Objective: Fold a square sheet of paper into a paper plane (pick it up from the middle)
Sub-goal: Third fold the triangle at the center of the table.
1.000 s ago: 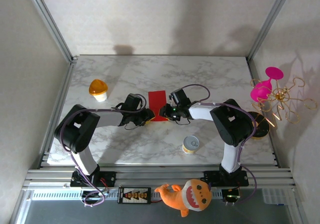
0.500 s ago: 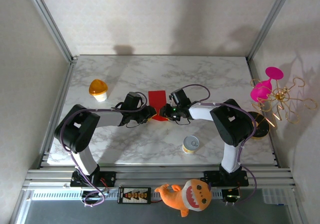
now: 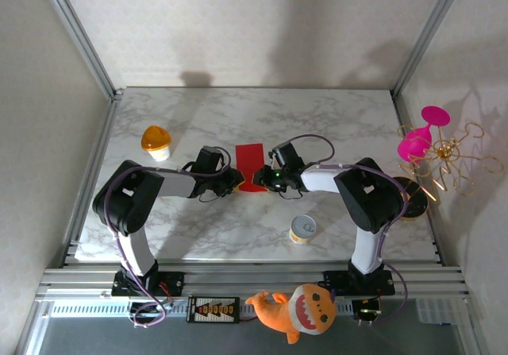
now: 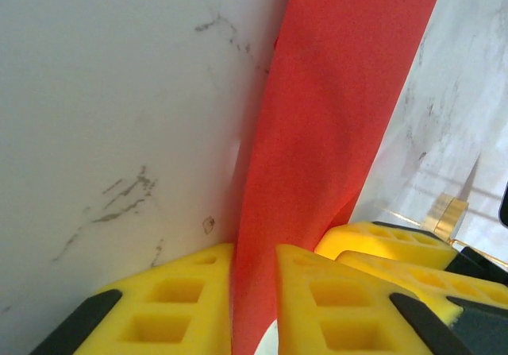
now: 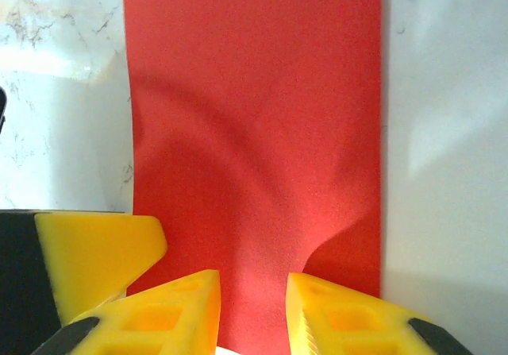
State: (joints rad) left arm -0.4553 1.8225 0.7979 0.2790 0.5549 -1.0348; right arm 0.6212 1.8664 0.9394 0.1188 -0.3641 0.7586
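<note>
While it lies stretched over the table [image 3: 333, 125], the paper [image 3: 249, 158] is reached at its near end from both sides. It is not yet clamped between the jaws of the left gripper [image 4: 254, 264], nor pinched by the right gripper [image 5: 252, 287]. Ahead of each gripper a narrow red strip is seen, slightly buckled just beyond the right jaws.

square sheet of paper [image 5: 254, 117]: thin matt red paper; I see a faint fibrous grain.
table [image 3: 333, 125]: smooth marble-look top, slight sheen on my feed.
left gripper [image 4: 254, 291] and right gripper [image 5: 252, 299] fingers [image 5: 341, 323]: matt yellow, moulded; plastic or foam, I can't tell.
tin [image 3: 302, 229]: shiny metal.
shark toy [image 3: 298, 310]: soft orange plush.
</note>
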